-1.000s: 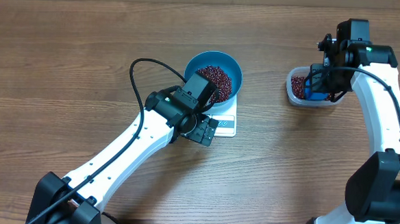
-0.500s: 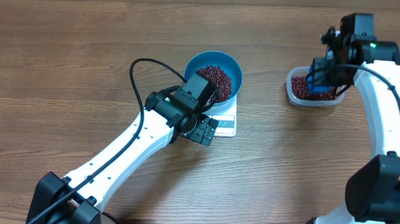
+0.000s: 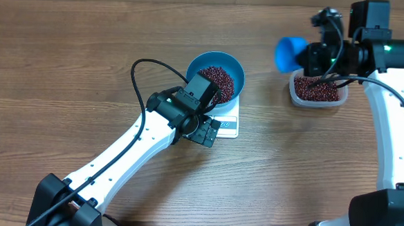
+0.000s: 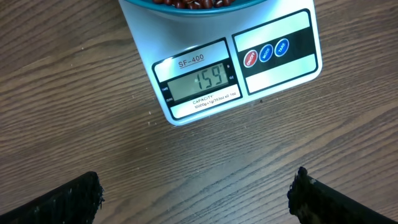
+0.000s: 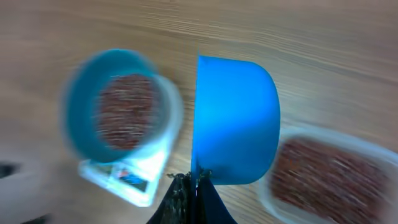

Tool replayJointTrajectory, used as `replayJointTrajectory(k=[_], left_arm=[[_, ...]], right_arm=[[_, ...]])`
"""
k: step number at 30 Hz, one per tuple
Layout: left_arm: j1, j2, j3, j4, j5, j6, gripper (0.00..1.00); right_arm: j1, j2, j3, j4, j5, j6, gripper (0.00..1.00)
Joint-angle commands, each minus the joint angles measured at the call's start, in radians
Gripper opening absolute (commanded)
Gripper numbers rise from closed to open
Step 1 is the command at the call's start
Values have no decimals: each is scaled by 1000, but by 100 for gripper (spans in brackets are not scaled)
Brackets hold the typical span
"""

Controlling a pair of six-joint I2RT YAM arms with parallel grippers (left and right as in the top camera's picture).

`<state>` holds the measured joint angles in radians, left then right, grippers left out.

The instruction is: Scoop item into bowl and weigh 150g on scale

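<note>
The blue bowl [image 3: 218, 76] stands on the white scale [image 3: 228, 123], heaped with red-brown beans [image 3: 215, 80]. My left gripper [image 3: 205, 133] hovers just in front of the scale, open, with bare wood between its fingers [image 4: 198, 194]. The scale [image 4: 273, 46] shows 159 on its display [image 4: 199, 81]. My right gripper [image 3: 315, 60] is shut on the handle of a blue scoop [image 3: 290, 54], held in the air left of the clear tub [image 3: 317, 89]. In the blurred right wrist view the scoop [image 5: 236, 118] sits between bowl [image 5: 118, 112] and tub [image 5: 336, 180]; its contents are hidden.
The clear plastic tub at the back right holds more beans [image 3: 319, 87]. A black cable [image 3: 143, 72] loops from the left arm over the table, left of the bowl. Bare wooden tabletop [image 3: 66, 64] surrounds everything.
My right gripper has lifted the scoop out of the tub and swung it left, toward the bowl. The left arm, bowl and scale have not moved.
</note>
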<state>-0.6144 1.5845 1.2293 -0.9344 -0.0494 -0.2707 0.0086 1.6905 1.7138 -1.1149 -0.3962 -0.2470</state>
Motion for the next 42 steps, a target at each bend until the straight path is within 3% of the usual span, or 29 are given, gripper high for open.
replayJointTrajectory(k=[1,16,24,42], left_arm=[[-1,-1,-10,1,-13,2,100],[-1,-1,-10,1,-13,2,100],[-1,-1,-10,1,-13,2,100],[-1,-1,-10,1,-13,2,100]], right_arm=[[41,-13,21,18,-196,-58,4],[299,60,20,67,29,-230,4],[424,123,13,131,214,-234,4],[435,202,6,166,223,-233,4]])
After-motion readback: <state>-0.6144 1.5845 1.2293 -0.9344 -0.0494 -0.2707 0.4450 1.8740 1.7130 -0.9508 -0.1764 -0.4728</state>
